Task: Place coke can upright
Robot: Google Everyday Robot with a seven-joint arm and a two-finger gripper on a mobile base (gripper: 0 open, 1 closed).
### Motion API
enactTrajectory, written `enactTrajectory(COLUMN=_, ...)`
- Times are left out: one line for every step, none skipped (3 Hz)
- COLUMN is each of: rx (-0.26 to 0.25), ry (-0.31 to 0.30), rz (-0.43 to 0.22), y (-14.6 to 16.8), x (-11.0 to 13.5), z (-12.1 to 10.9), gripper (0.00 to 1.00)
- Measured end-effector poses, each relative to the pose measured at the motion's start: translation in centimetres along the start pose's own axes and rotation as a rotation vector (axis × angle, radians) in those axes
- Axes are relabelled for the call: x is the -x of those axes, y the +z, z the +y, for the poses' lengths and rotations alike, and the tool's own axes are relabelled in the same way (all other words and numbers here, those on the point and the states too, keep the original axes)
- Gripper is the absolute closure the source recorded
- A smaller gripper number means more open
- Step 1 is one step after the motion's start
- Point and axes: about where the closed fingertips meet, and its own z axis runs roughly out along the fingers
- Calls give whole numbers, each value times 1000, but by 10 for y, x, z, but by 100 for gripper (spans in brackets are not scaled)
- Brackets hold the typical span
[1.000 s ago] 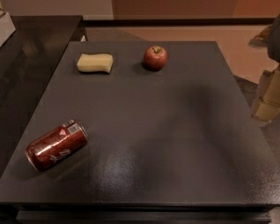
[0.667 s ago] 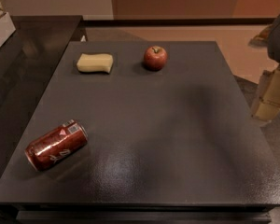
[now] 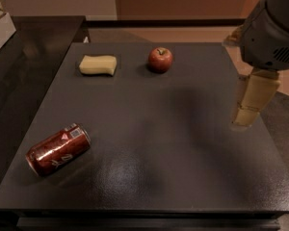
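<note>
The coke can (image 3: 58, 149), red with white script, lies on its side near the front left corner of the dark table (image 3: 164, 138), its silver top pointing to the back right. My gripper (image 3: 244, 119) hangs from the grey arm housing (image 3: 272, 30) over the table's right edge, far to the right of the can and well above the surface. It holds nothing that I can see.
A red apple (image 3: 160, 59) and a pale yellow sponge (image 3: 98, 65) sit near the table's back edge. A dark counter (image 3: 29, 57) adjoins on the left, with a white box (image 3: 0, 25) at its far corner. Floor lies beyond the right edge.
My arm and gripper have moved left, further into view over the table's right edge. The can, apple and sponge have not moved.
</note>
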Motion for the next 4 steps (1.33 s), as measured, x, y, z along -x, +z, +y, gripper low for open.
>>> enactTrajectory(rx=9, ry=-174, rz=-14, y=11, x=69, z=12, gripper=0)
enactTrajectory(rx=20, ry=-288, rz=-26, y=22, x=118, z=22, gripper=0)
enactTrajectory(rx=45, ry=-402, rz=-12, y=42, x=166, z=33, gripper=0)
enactTrajectory(rx=78, ry=-508, rz=1, y=65, x=209, z=47, gripper=0)
